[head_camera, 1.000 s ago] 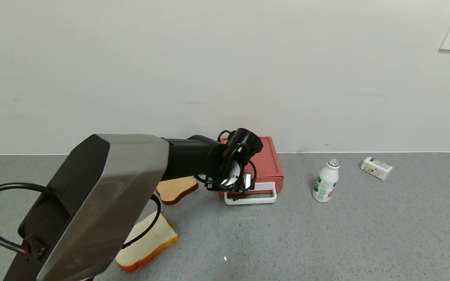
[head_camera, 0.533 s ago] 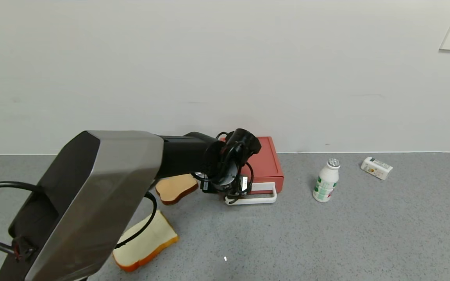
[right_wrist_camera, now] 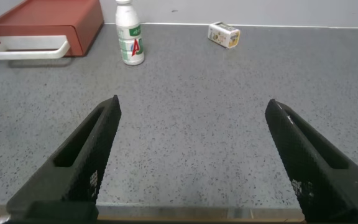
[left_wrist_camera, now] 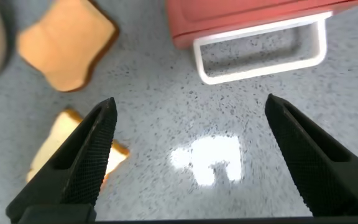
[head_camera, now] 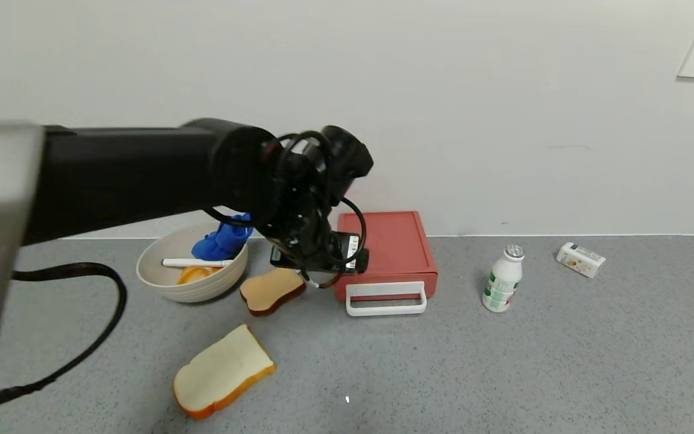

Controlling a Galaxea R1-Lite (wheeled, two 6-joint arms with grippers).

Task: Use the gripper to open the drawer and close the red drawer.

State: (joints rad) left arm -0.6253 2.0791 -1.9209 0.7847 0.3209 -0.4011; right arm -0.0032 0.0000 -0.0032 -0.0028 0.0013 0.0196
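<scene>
The salmon-red drawer (head_camera: 386,244) stands against the wall, pushed in, with its white loop handle (head_camera: 386,299) lying free in front of it. My left gripper (head_camera: 318,272) hangs above the table just left of the drawer's front corner, raised clear of the handle. In the left wrist view it (left_wrist_camera: 190,102) is open and empty over bare table, with the handle (left_wrist_camera: 260,62) and the drawer's front (left_wrist_camera: 229,15) beyond its fingertips. My right gripper (right_wrist_camera: 193,102) is open and empty, high over the table, far from the drawer (right_wrist_camera: 48,18); it is out of the head view.
A beige bowl (head_camera: 166,283) with blue and orange items sits left of the drawer. A toasted bread slice (head_camera: 271,290) and a white bread slice (head_camera: 223,371) lie in front. A white bottle (head_camera: 502,278) and a small carton (head_camera: 580,259) stand right of the drawer.
My left gripper was down at the white handle; it has risen and drawn back to the left, clear of it. The bowl has come into view. The drawer has not visibly moved.
</scene>
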